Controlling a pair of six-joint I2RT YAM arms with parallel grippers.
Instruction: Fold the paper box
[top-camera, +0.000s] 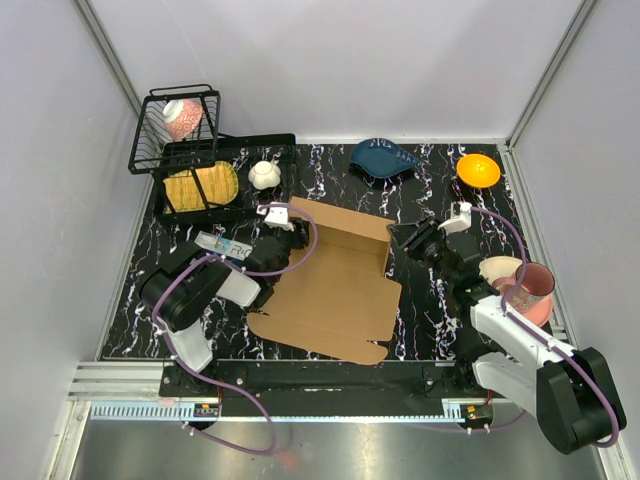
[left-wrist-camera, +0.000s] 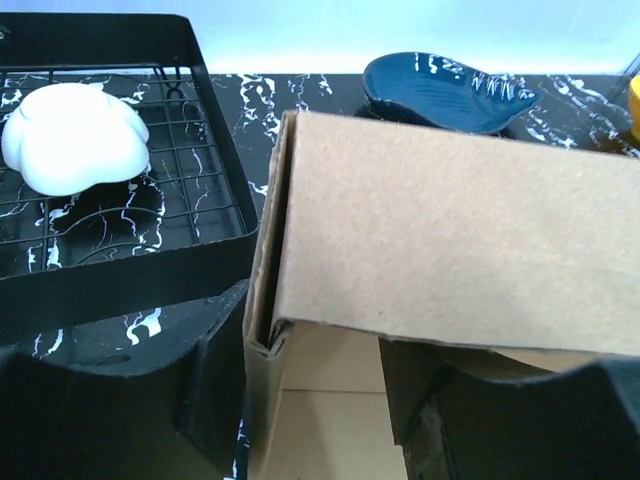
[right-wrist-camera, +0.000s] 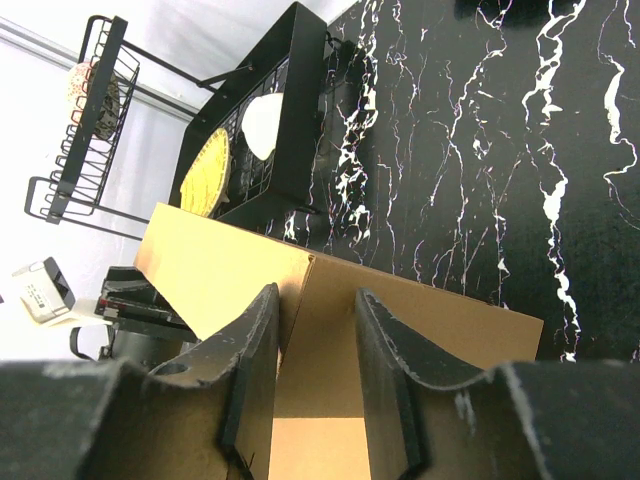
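Both partly open, the left gripping nothing and the right likely pinching the cardboard, the left end effector (top-camera: 288, 222) and right end effector (top-camera: 405, 240) straddle the corners of the box (top-camera: 335, 290) wall at 12 o'clock, likely to keep it standing.

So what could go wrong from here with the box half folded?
The left gripper stands open around the left corner of the paper box, so the raised wall could flop back down. That corner sits close to the black rack, so the left arm might knock it.
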